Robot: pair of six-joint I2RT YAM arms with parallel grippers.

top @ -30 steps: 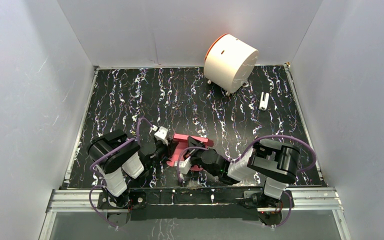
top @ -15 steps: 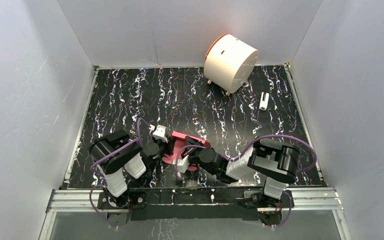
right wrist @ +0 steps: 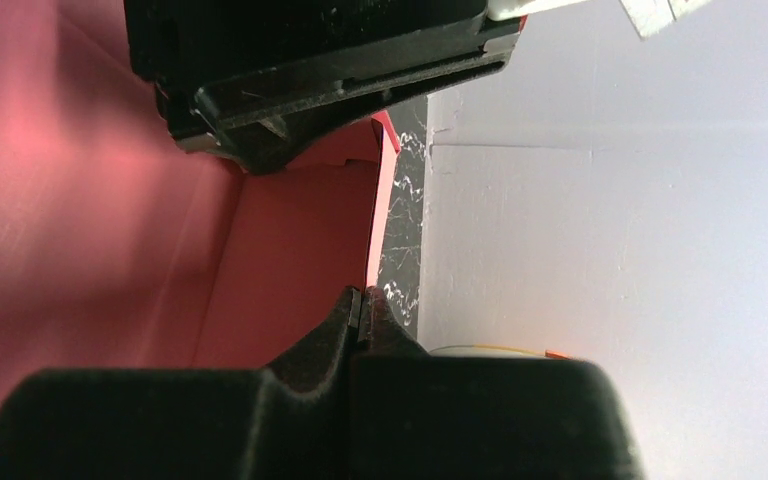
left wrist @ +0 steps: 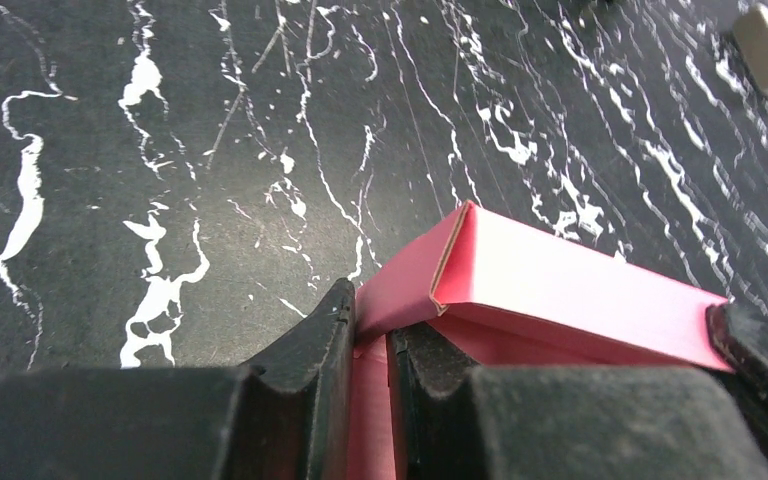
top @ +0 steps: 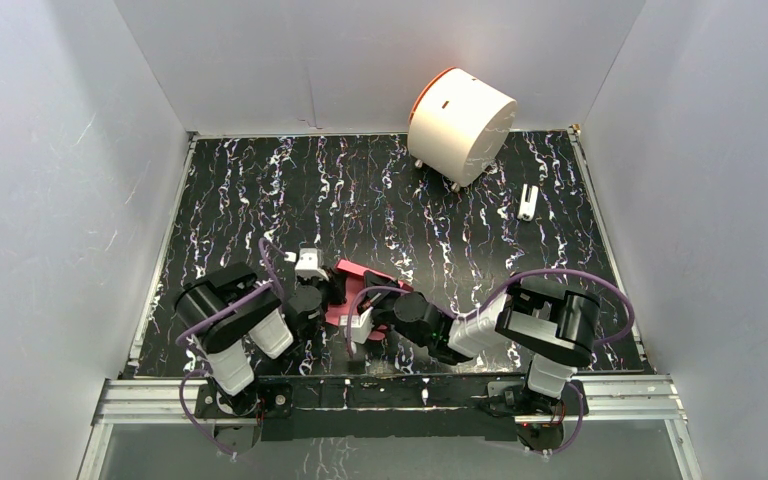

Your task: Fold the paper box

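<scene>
Paper box (top: 360, 279) low center of tabletop (top: 260, 200), left hand (left wrist: 370, 325) clamped on its flap, right hand (right wrist: 360, 308) pinched shut on its edge. White cylinder (top: 460, 122) and small white piece (top: 528, 201) upper right, well apart.

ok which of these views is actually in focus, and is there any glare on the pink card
Top external: sharp, evenly lit, but the paper box is mostly covered. Left wrist: table pattern and box fold crisp, left fingers soft up close. Right wrist: box wall blurred, a washed-out bright patch at upper left, right fingers dark and soft.
</scene>
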